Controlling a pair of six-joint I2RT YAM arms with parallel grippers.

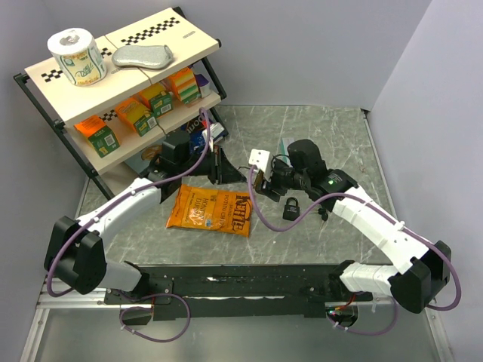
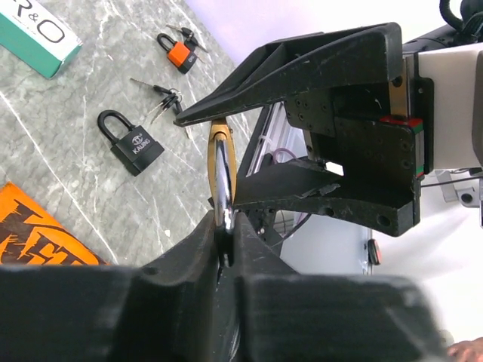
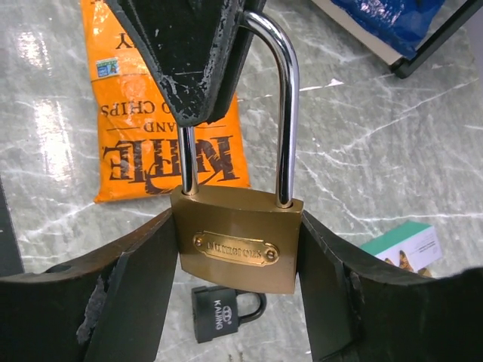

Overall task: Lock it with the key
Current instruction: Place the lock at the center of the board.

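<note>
Padlocks: three. A brass padlock, a black padlock and an orange-bodied padlock.
Brass padlock: held above the table between the two arms, shackle upward in the right wrist view.
Left gripper: pinched onto the shackle.
Right gripper: a finger on each side of the brass body, apparently touching both flanks, so it grips the lock.
Black padlock: lying flat on the table below the held lock, near the chip bag.
Keys: one bunch just beside the black padlock; what looks like a second set by the orange-bodied padlock, too small to be sure.
Other loose things: one orange chip bag under the left arm; one green-and-white box.
Shelf rack: top holds one toilet roll and one silver pouch; the middle shelf holds four orange-and-green boxes in a row.
</note>
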